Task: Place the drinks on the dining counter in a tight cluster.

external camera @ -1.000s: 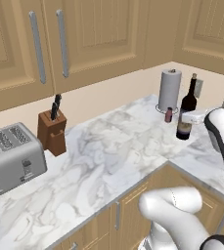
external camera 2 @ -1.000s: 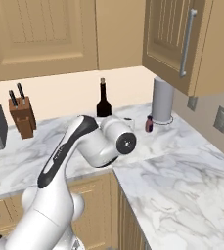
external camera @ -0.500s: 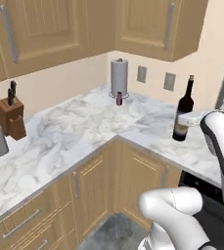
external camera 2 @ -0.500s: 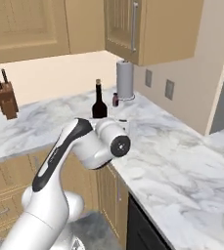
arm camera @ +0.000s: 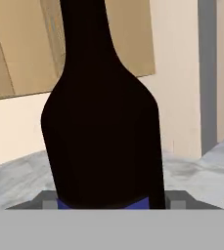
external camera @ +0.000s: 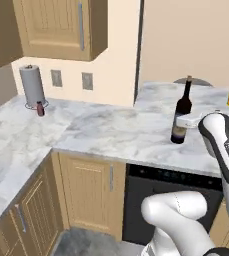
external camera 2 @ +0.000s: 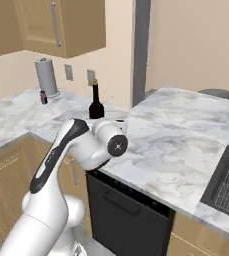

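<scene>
The tool is clamped on the wine bottle, held upright above the surface; the small reddish bottle waits far off, nothing clustered yet

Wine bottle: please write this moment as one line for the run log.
claw: shut on wine bottle | bottle: upright, carried above marble counter | small reddish bottle: beside paper towel roll | clustering: not yet done

You can't see the wine bottle whole in the hand view: its neck runs off the top edge. The fingers close around the label. In the right base view, the arm hides its lower body.
</scene>
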Available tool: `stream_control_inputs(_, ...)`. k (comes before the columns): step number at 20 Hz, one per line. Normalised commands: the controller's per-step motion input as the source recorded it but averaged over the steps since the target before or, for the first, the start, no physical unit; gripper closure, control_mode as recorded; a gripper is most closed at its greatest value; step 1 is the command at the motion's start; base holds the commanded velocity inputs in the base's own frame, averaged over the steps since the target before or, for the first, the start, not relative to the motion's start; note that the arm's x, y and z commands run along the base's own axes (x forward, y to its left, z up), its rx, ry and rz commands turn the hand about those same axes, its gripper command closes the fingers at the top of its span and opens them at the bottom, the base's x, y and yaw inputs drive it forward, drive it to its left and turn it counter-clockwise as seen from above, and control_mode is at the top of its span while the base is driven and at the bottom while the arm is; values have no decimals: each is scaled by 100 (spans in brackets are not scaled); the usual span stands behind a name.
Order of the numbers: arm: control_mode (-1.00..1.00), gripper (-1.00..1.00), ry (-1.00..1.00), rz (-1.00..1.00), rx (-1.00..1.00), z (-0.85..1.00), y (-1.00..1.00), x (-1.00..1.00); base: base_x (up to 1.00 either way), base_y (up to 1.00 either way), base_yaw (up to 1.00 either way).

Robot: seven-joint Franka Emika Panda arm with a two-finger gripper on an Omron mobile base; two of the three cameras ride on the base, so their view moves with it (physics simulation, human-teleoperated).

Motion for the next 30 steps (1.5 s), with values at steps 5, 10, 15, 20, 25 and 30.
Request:
stream_control_inputs(5,100,100,0,0,0,0,0,0,-8,20,-86)
stream_control_inputs(10,100,100,0,0,0,0,0,0,0,13,-91)
stream_control_inputs(15,100,100,0,0,0,0,0,0,4,0,-91)
stream_control_inputs(20,100,100,0,0,0,0,0,0,59,-49,-31)
stream_control_inputs(25,100,100,0,0,0,0,0,0,65,-98,32)
stream_control_inputs(30,100,100,0,0,0,0,0,0,61,-100,13)
